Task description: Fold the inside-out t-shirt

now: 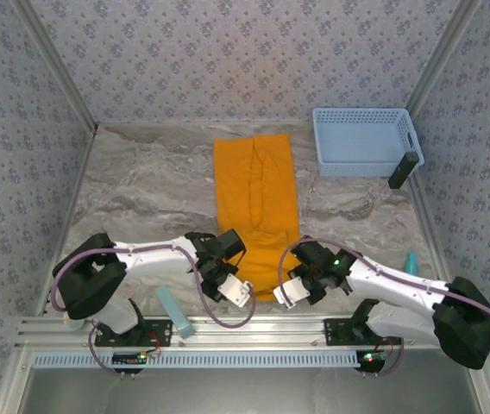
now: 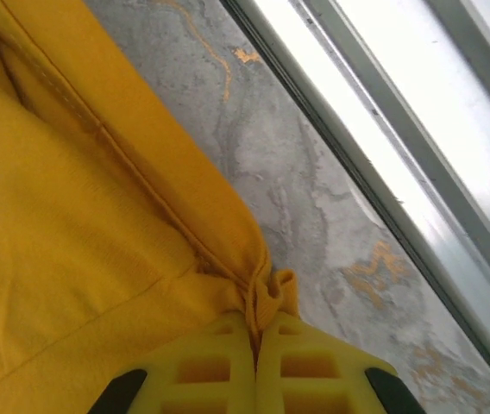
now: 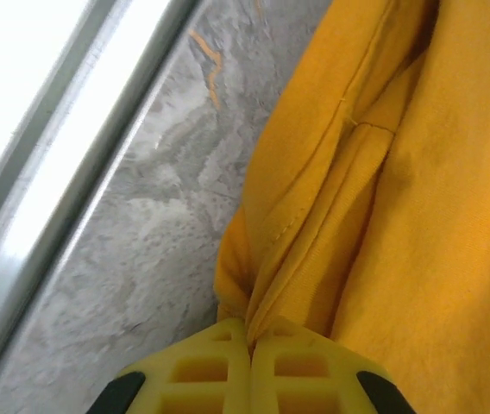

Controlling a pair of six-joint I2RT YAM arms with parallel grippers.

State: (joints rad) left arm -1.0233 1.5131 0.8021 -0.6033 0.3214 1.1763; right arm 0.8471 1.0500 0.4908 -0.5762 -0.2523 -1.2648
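Top external view, t-shirt: the orange-yellow t-shirt (image 1: 255, 198) lies as a long narrow strip down the middle of the table. It runs from the far centre to the near edge, with creases along its length.
Near left corner: in the left wrist view the left gripper (image 2: 256, 332) is closed tight on a small bunch of hem, with cloth puckering out above the yellow fingertips.
Near right corner: in the right wrist view the right gripper (image 3: 249, 332) is likewise clamped on gathered folds of the edge, several layers funnelling into it.
Step in hand: by my judgement, both near corners are pinched, ready to be carried toward the far end for a crosswise fold.
Risk, slipping: each grip takes only a little fabric at the very tip, so a quick pull could drag soft cotton free.
Risk, layers: a pinch may miss the lower layers, and then the strip would open up when raised.
Risk, skew: if the two arms rise or travel unevenly, the fold would land crooked or wrinkled.
Table: the grey marbled table (image 1: 141, 198) is bare on both sides of the strip, and a metal rail (image 2: 383, 129) runs just near of the pinched corners.
Basket: the light blue plastic basket (image 1: 366, 142) sits far right, near the strip's far end but apart from it.
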